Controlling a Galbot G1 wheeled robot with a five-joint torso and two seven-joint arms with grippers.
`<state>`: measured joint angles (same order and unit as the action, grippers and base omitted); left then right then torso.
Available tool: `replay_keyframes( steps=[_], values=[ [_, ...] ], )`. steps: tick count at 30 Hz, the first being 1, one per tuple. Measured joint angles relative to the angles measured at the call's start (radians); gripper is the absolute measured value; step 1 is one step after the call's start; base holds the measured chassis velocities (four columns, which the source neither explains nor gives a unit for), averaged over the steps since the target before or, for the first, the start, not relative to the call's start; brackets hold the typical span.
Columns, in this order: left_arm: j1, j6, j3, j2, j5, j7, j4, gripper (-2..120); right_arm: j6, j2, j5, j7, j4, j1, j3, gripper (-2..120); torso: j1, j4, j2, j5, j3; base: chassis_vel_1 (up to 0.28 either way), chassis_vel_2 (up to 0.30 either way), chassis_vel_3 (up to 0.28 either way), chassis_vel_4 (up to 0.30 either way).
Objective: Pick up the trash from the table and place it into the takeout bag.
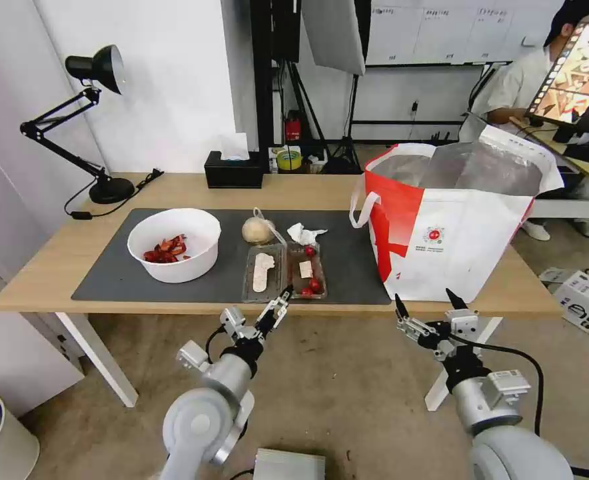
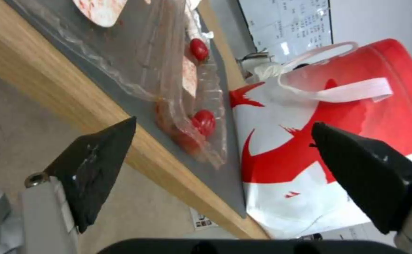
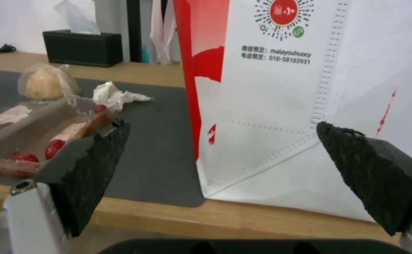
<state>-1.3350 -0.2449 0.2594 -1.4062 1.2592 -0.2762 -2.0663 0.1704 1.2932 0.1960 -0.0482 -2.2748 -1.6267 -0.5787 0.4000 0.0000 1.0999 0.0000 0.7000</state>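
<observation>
On the table [image 1: 174,190], a dark grey mat [image 1: 221,280] carries the trash. A white bowl of red scraps [image 1: 173,243] sits left. A beige lump in a clear bag [image 1: 258,230] and a crumpled tissue [image 1: 304,233] lie behind the open clear clamshell tray [image 1: 284,270] holding small red fruits. The takeout bag [image 1: 454,227] stands open at the right end. My left gripper [image 1: 268,308] hovers open just above the table's front edge, before the tray [image 2: 187,88]. My right gripper [image 1: 426,301] is open, low in front of the bag [image 3: 281,106].
A black tissue box [image 1: 234,170] and a black desk lamp [image 1: 94,120] stand at the table's back. A tape roll [image 1: 289,160] lies behind the table. Cardboard boxes [image 1: 584,297] sit on the floor at right, and a bin [image 1: 1,433] at lower left.
</observation>
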Motion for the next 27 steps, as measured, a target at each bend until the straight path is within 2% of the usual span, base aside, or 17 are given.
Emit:
replay_keyframes(
  steps=[19,27],
  values=[
    [0.101,0.017,-0.012,-0.002,0.012,-0.019,0.103,100,0.001,0.002,0.004,-0.004,-0.005,-0.003,-0.015,100,0.000,0.0001,0.000,0.0000,0.000,0.000,0.000,0.000,0.000],
    [0.119,0.027,-0.006,0.007,0.010,-0.017,0.111,100,0.001,0.002,0.004,-0.005,-0.003,-0.004,-0.016,100,0.000,0.0000,0.000,-0.0001,0.000,0.000,0.000,0.000,0.000]
  ],
)
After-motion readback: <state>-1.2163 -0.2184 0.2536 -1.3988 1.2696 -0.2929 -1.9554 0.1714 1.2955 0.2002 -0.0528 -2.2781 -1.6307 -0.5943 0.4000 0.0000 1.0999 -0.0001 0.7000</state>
